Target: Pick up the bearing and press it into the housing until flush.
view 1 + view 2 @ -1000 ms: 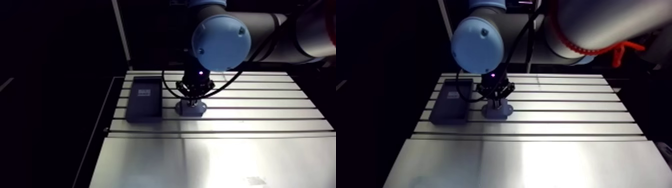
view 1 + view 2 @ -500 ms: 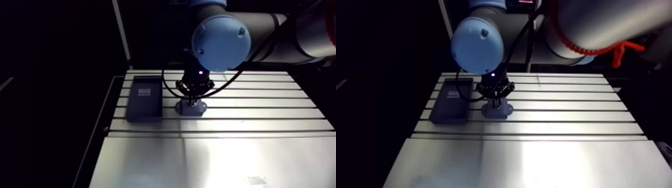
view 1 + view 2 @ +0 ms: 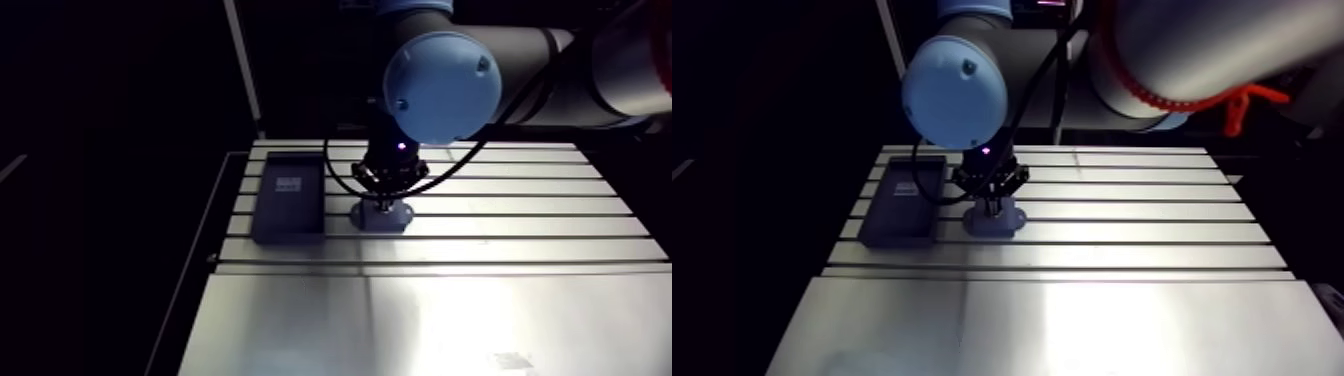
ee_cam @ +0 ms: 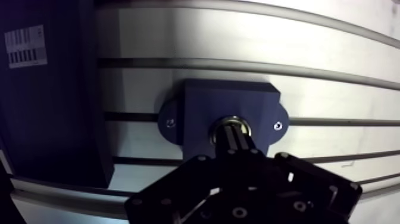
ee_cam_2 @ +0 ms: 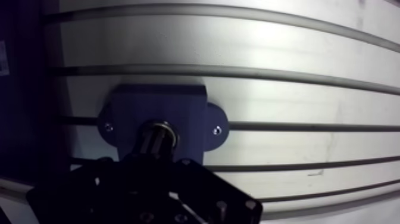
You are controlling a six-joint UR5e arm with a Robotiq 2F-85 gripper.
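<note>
A dark blue housing (image 4: 196,107) with two mounting ears sits on the slotted table (image 4: 333,65). The metal ring of the bearing (image 4: 228,121) shows in its central bore. My gripper (image 4: 234,136) stands straight over the bore with its two fingers closed together, their tips resting on the bearing's middle. Nothing is held between the fingers. In the arm view the gripper (image 3: 384,204) comes down vertically onto the housing (image 3: 382,218). How deep the bearing sits in the bore is hidden by the fingers.
A dark rectangular tray (image 3: 288,196) with a white label lies just beside the housing, also seen in the wrist view as the dark tray (image 4: 47,107). Slotted table rails run past the housing on both sides. A smooth metal plate (image 3: 430,320) covers the table's near part.
</note>
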